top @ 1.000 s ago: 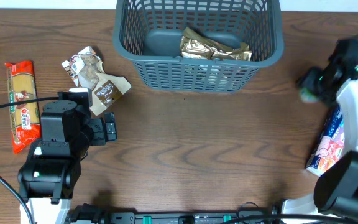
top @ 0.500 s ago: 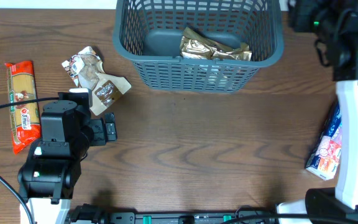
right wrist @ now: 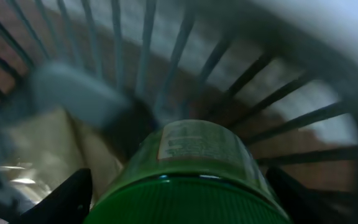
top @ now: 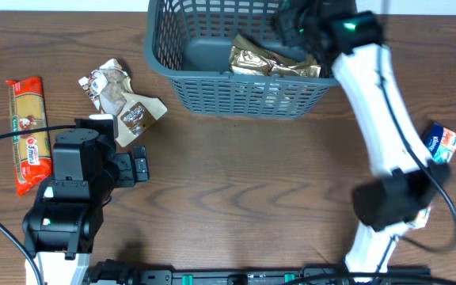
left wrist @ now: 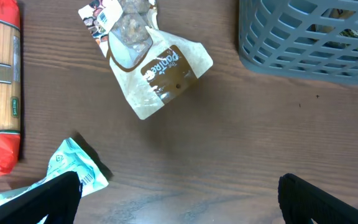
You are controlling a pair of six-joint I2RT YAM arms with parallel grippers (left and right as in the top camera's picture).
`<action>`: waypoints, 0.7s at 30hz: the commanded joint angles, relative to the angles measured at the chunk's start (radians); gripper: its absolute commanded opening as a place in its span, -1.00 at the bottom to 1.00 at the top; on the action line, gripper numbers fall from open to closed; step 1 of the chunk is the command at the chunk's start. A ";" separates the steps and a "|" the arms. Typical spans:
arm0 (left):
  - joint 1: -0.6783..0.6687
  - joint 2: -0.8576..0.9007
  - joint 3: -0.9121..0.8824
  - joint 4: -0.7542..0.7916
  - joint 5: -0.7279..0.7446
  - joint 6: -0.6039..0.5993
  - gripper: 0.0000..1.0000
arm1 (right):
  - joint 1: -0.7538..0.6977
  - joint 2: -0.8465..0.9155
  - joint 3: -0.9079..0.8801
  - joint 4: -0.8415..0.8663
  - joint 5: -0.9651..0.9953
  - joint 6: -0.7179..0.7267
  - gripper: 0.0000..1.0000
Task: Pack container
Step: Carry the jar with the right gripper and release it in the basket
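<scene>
Brown wooden table [top: 252, 174]. The right gripper [top: 295, 20], previously at the right edge, now hangs over the far container [top: 252, 95], gripping a green-capped bottle [right wrist: 191, 168]; left gripper [left wrist: 179, 183] spread wide.

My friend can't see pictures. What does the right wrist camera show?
A green-lidded jar, held in the right gripper, fills the lower middle of the view, close up and blurry. Behind it are the slotted walls of the grey basket, with a gold packet lower left.
</scene>
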 commanded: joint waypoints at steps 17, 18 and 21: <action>-0.004 -0.001 0.020 0.000 -0.011 0.013 0.97 | -0.061 0.192 0.042 -0.146 -0.100 0.098 0.98; -0.004 -0.001 0.020 0.000 -0.011 0.013 0.97 | -0.061 0.176 0.064 -0.153 -0.100 0.098 0.99; -0.004 -0.001 0.020 0.000 -0.011 0.014 0.97 | -0.067 0.121 0.178 -0.195 -0.100 0.111 0.99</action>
